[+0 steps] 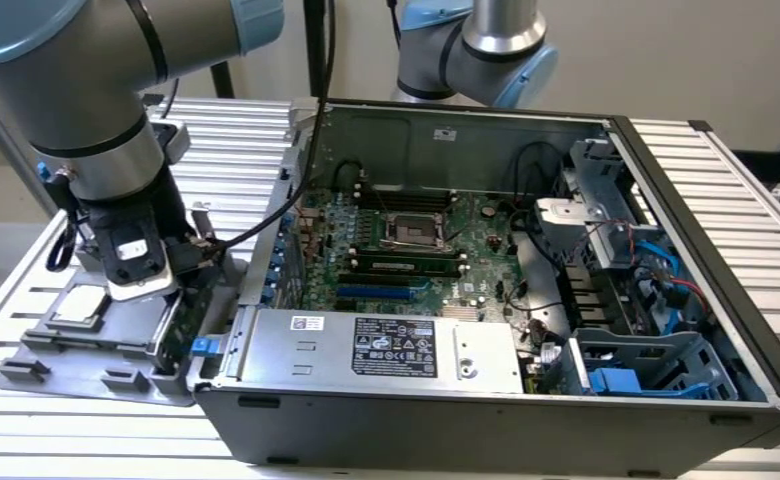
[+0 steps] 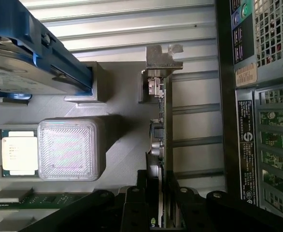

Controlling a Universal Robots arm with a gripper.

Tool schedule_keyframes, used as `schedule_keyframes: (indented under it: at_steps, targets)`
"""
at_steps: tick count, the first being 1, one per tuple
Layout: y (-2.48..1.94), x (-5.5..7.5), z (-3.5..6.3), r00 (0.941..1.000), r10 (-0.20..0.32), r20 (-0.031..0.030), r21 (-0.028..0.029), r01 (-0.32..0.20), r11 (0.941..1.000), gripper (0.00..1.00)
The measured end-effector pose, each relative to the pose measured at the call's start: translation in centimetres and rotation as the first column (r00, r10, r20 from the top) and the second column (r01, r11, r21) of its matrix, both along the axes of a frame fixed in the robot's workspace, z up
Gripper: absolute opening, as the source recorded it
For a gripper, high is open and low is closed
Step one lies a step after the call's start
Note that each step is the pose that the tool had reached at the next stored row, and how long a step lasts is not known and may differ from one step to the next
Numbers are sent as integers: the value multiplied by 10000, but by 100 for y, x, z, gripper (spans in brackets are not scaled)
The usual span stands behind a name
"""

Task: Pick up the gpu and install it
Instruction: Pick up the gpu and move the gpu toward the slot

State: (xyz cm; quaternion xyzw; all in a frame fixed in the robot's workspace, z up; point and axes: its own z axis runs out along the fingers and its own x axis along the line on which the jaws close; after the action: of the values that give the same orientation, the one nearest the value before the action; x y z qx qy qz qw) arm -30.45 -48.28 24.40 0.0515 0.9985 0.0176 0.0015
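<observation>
The gpu [image 2: 163,140] stands on edge in a slot of the grey parts tray [image 2: 124,96], its silver end bracket [image 2: 162,57] at the end away from me. My gripper [image 2: 162,203] straddles the card's near end, one black finger pressed on each face. In the exterior view the gripper [image 1: 163,292] is low over the tray [image 1: 43,355], at the left of the open computer case [image 1: 497,425], and the gpu [image 1: 177,328] shows as a dark upright edge under it. Inside the case, the motherboard [image 1: 404,235] has blue expansion slots [image 1: 383,292].
The tray also holds a hard drive in a blue frame [image 2: 16,72], a processor chip [image 2: 18,152], a ribbed translucent block [image 2: 69,147] and a memory stick [image 2: 35,199]. The case's rear panel [image 2: 257,121] runs close beside the card. A second arm [image 1: 477,50] hangs behind the case.
</observation>
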Motion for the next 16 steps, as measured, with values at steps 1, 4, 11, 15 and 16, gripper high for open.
schedule_keyframes:
  at_steps: [1,4,11,15,16]
  targets:
    - [0,0,13,10000,4,-7,0,-4,10000,27]
    - [0,0,71,10000,9,-31,0,-9,10000,27]
    - [0,1,277,9999,10,-104,0,-10,10000,27]
    - [0,7,448,9999,10,-147,1,-10,10000,27]
    - [0,9,493,9999,10,-162,0,-10,10000,27]
